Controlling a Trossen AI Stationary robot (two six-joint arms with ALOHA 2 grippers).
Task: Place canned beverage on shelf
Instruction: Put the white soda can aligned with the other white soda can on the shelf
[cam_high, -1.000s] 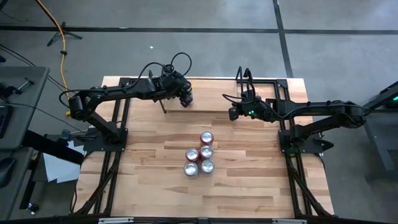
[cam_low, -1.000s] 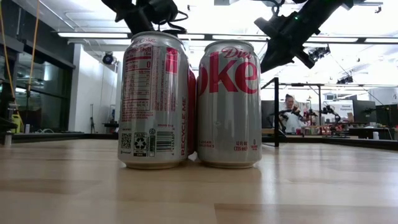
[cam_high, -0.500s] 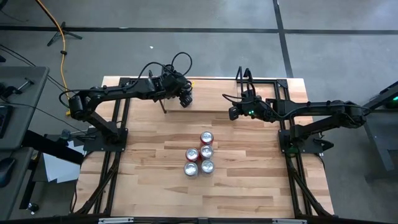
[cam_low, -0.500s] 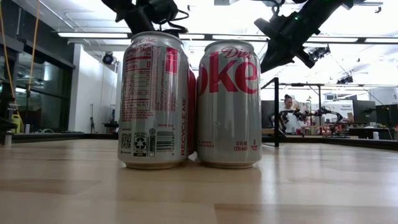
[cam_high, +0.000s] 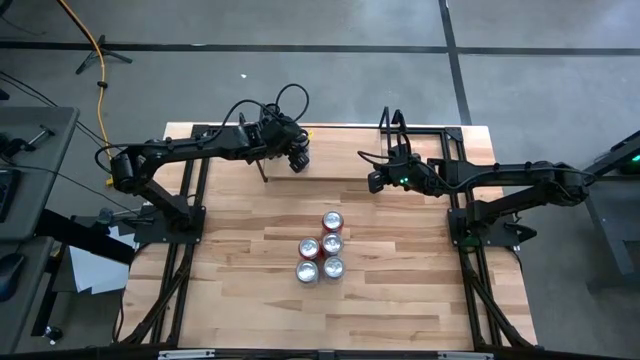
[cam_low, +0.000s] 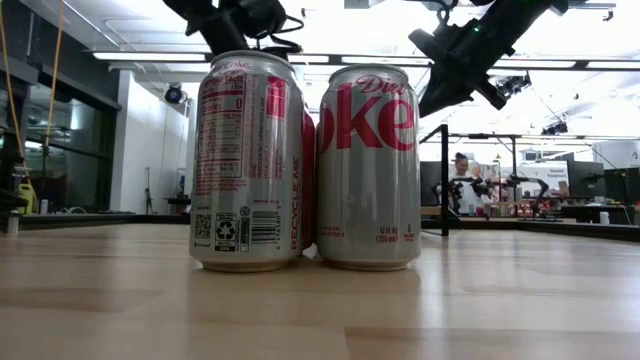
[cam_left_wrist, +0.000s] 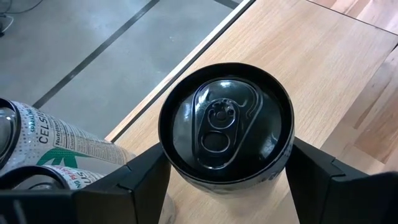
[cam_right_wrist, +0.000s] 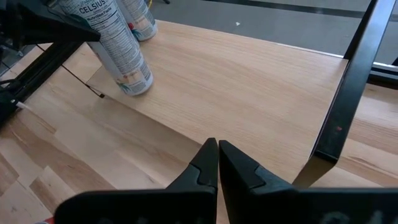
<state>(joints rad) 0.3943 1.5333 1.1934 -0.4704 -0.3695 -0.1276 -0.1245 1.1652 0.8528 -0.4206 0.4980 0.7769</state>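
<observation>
Nothing has moved since a second ago: both my arms and every can sit exactly where they were. Nearest the front of the worktop, five Diet Coke cans stand upright in a tight cluster, touching one another; in the low view two of them fill the foreground, with a person visible far off in the room behind. Beyond the cluster, toward the far edge, lies the shelf, its pale plank raised on thin black uprights. My left end effector is over the left part of that plank, its fingers set on either side of a black can whose dark lid and pull tab face my wrist camera; the can stands upright and I am holding it. Just beside it stand two Celsius cans, upright at the far left end of the shelf. My right end effector hangs above the right part of the shelf with its fingers pressed together, holding nothing, near a black upright.
</observation>
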